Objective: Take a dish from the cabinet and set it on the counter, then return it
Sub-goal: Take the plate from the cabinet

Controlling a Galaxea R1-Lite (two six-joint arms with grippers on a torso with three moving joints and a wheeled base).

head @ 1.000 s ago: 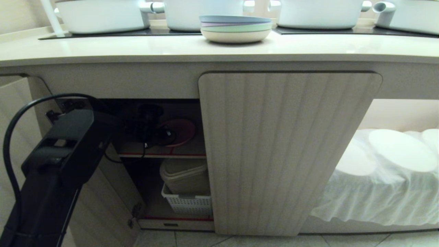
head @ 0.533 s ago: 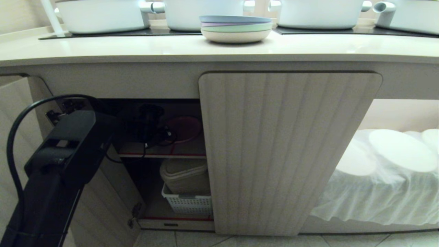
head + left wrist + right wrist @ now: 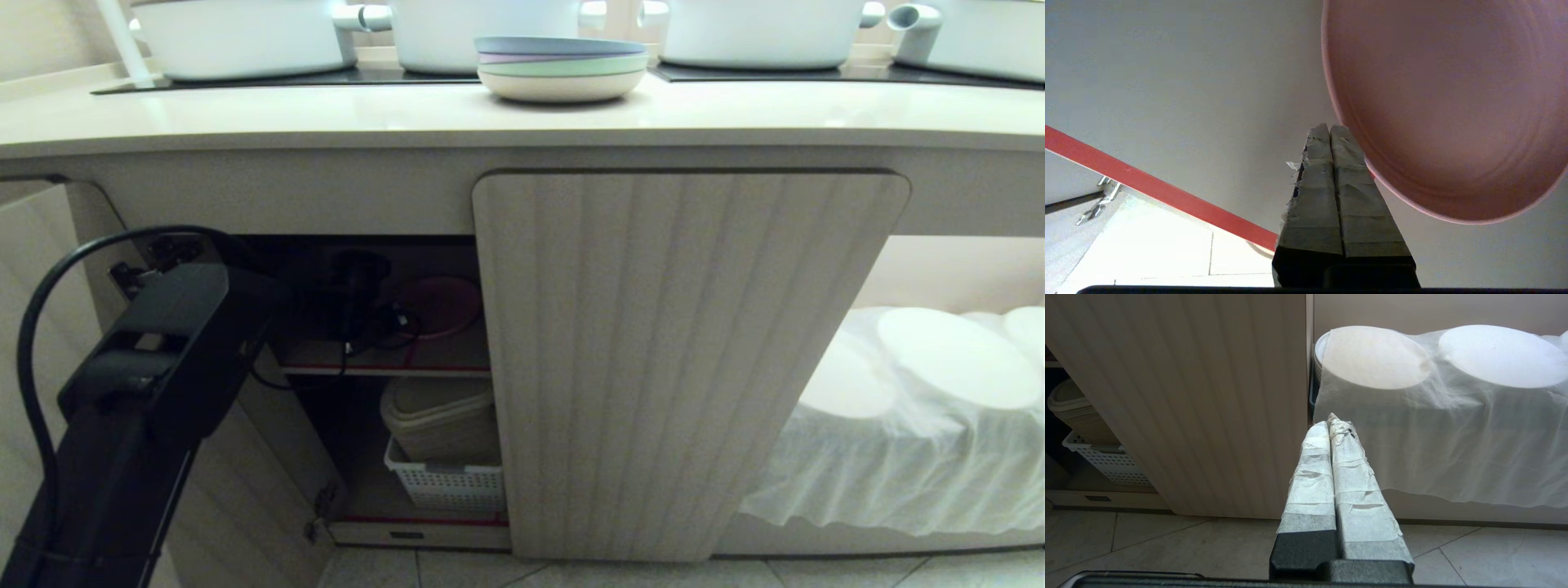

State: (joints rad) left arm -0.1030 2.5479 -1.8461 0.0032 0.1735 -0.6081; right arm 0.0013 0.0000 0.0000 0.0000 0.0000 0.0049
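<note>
- Your left hand [image 3: 1329,132] sits inside the open left bay of the beige, fluted, wood-look cabinet [image 3: 686,359], above its red-edged inner shelf [image 3: 1155,188]. Its two taped fingers [image 3: 1347,179] are pressed flat together with nothing between them.
- The round, shallow, matte pink plastic dish [image 3: 1449,110] lies just beside that hand's tips; its rim passes close by one finger, and you cannot tell from the wrist view whether they touch. The hand does not grip it.
- In the head view the dish [image 3: 441,304] shows as a dim pink disc on the upper shelf, beside the black arm.
- Below the shelf you have a cream lidded container [image 3: 439,415] sitting in a white perforated plastic basket [image 3: 445,486].
- Your right hand [image 3: 1331,424] hangs low over the tiled floor [image 3: 1167,547], facing the closed fluted door, its taped fingers shut on nothing.
- To its side is a recess with plates under a white cloth [image 3: 914,408].
- On the cream-beige surface [image 3: 326,110] above stands a blue-topped stack of pastel plates [image 3: 562,68], with white pots [image 3: 245,37] behind.
</note>
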